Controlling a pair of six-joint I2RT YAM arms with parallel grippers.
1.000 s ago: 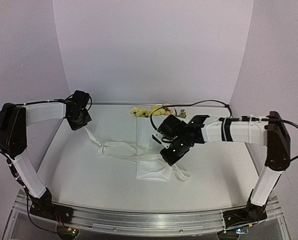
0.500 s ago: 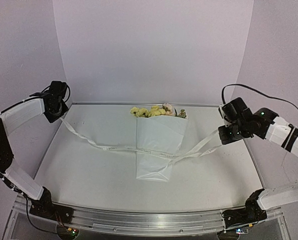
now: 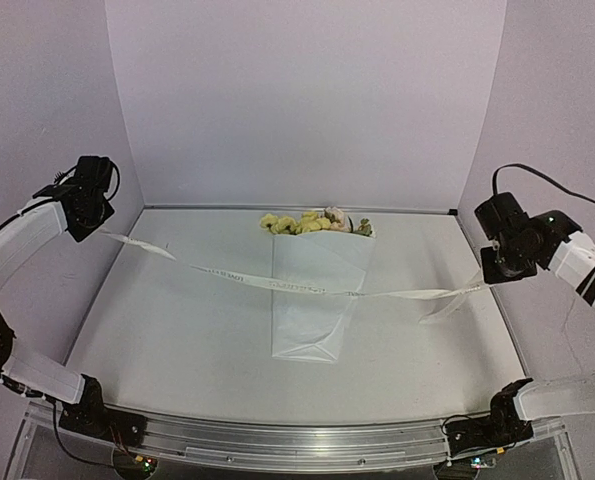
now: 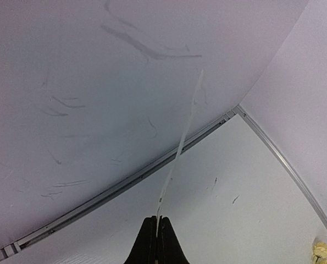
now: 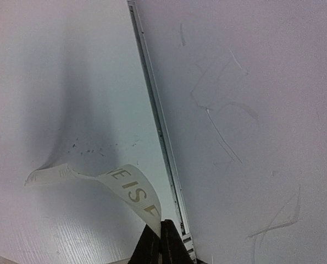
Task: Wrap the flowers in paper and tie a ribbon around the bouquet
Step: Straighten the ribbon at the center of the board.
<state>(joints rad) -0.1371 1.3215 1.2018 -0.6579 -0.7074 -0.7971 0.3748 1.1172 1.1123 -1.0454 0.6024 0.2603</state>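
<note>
Left fingers point(image 4: 155, 225) closed on one ribbon point(image 3: 227, 273) end, right fingers point(image 5: 159, 234) closed on the other | ribbon stretched between them, across bouquet point(image 3: 312, 330) lying midway on surface point(image 3: 177, 340) | step: likely pulling untied ribbon straight | next: even tension, no dragging bouquet.

Bouquet point(image 3: 317, 300) sits mid-tabletop point(image 3: 177, 340), flowers point(image 3: 312, 222) toward the back, narrow end toward the arms. Ribbon point(image 3: 227, 274) runs across it left to right, one end at the left end effector point(image 3: 101, 230) far left, the other at the right end effector point(image 3: 489, 278) far right.
</note>
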